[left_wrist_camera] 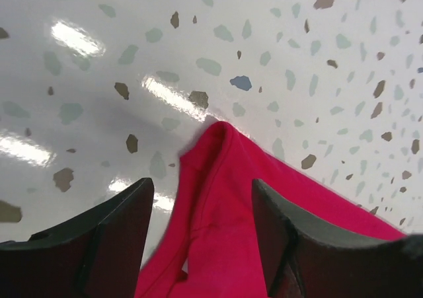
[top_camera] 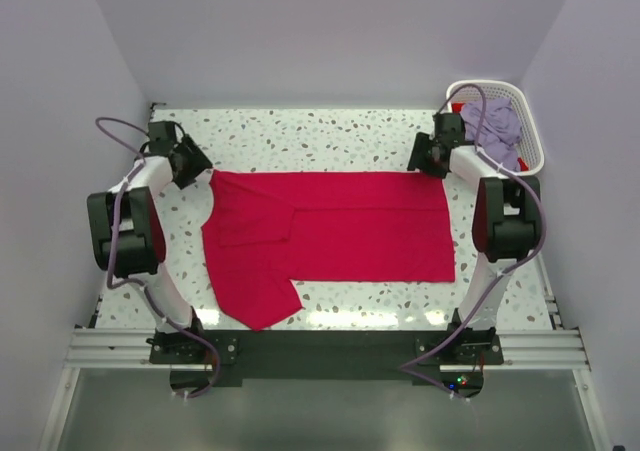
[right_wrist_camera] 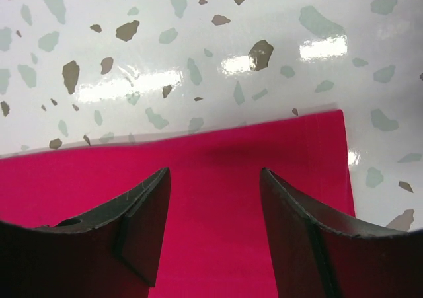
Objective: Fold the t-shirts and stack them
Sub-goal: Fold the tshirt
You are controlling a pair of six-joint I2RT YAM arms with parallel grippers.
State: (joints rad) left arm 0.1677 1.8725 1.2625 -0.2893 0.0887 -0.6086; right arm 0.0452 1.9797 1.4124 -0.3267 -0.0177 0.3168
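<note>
Red t-shirt flat | far corners beneath left claw, right claw

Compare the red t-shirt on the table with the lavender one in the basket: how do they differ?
The red t-shirt lies flat on the table; the lavender t-shirt sits bunched in the white basket. The red t-shirt shows a partly folded outline, the lavender t-shirt only a crumpled heap. Both are plain cloth.

Plain pale walls enclose a glossy white speckled surface on three sides, light glaring along its near edge.
</note>
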